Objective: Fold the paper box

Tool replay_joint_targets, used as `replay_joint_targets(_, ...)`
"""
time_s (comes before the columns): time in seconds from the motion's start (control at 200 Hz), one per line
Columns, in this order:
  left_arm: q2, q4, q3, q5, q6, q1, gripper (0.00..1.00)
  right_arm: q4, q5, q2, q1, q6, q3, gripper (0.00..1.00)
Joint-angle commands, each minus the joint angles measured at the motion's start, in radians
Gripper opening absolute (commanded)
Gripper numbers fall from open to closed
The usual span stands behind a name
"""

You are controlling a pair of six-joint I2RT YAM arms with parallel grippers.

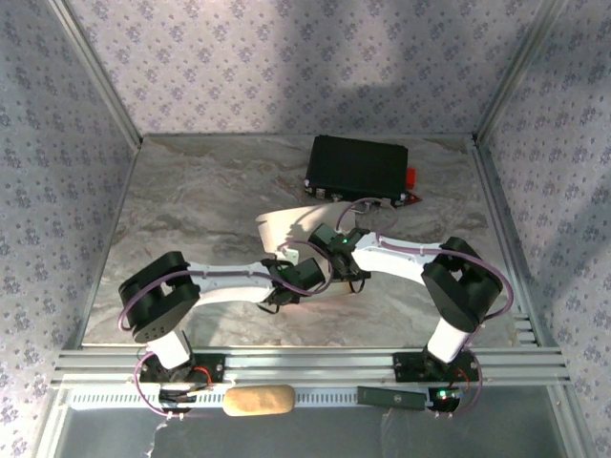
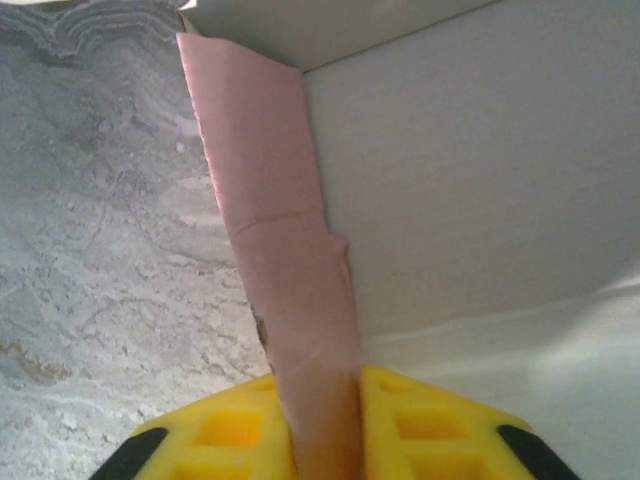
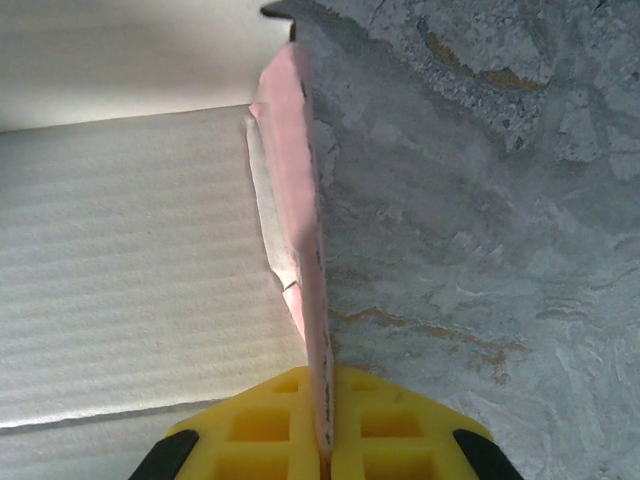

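The paper box (image 1: 283, 228) lies mid-table, its pale whitish face up, with both grippers meeting at its near edge. In the left wrist view a pink flap (image 2: 270, 200) of the box stands beside the white panel (image 2: 470, 180) and runs down between my yellow fingers (image 2: 220, 432); the left gripper (image 2: 325, 425) is closing on it. In the right wrist view a thin pink edge (image 3: 303, 180) rises next to the ribbed white panel (image 3: 130, 260), and the right gripper (image 3: 325, 425) is shut on that edge. From above, the left gripper (image 1: 289, 284) sits just near-left of the right gripper (image 1: 327, 250).
A black hard case (image 1: 358, 167) with a red part (image 1: 411, 177) lies at the back right, close behind the box. Patterned walls close in three sides. An aluminium rail (image 1: 305, 364) runs along the front, with a tan oblong thing (image 1: 258, 401) below it.
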Motion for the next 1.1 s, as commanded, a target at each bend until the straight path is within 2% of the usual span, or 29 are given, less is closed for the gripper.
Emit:
replay_joint_targets(0.0, 0.034, -0.031, 0.005, 0.014, 0.026, 0.005, 0.11, 0.009, -0.003, -0.018, 0.004, 0.03, -0.008, 0.0)
replay_joint_targets(0.105, 0.039, -0.038, 0.018, 0.006, 0.028, 0.004, 0.0, 0.007, -0.004, -0.033, 0.005, 0.033, -0.008, 0.0)
replay_joint_targets(0.255, 0.062, -0.101, 0.068, -0.042, 0.024, -0.001, 0.0, 0.0, -0.005, -0.051, 0.004, 0.051, -0.012, 0.0)
replay_joint_targets(0.405, 0.135, -0.249, 0.167, -0.133, 0.008, -0.036, 0.0, -0.015, -0.013, -0.04, 0.004, 0.073, -0.012, 0.0)
replay_joint_targets(0.59, 0.252, -0.415, 0.271, -0.227, -0.084, -0.065, 0.0, -0.022, -0.029, -0.04, -0.003, 0.093, -0.017, 0.0)
replay_joint_targets(0.78, 0.297, -0.468, 0.319, -0.28, -0.118, -0.086, 0.0, -0.011, -0.05, -0.07, -0.003, 0.107, -0.03, 0.0)
replay_joint_targets(0.924, 0.29, -0.417, 0.3, -0.257, -0.099, -0.087, 0.0, -0.001, -0.053, -0.074, -0.001, 0.113, -0.039, 0.0)
replay_joint_targets(0.944, 0.282, -0.394, 0.292, -0.251, -0.089, -0.087, 0.04, 0.001, -0.053, -0.072, -0.002, 0.113, -0.041, 0.0)
replay_joint_targets(0.979, 0.265, -0.358, 0.273, -0.24, -0.07, -0.086, 0.2, 0.003, -0.054, -0.072, -0.002, 0.114, -0.044, 0.0)
replay_joint_targets(0.999, 0.254, -0.341, 0.264, -0.232, -0.062, -0.086, 0.25, 0.005, -0.054, -0.074, -0.002, 0.114, -0.047, 0.0)
replay_joint_targets(1.094, 0.199, -0.239, 0.21, -0.18, -0.006, -0.066, 0.38, 0.018, -0.058, -0.071, -0.003, 0.113, -0.055, 0.0)
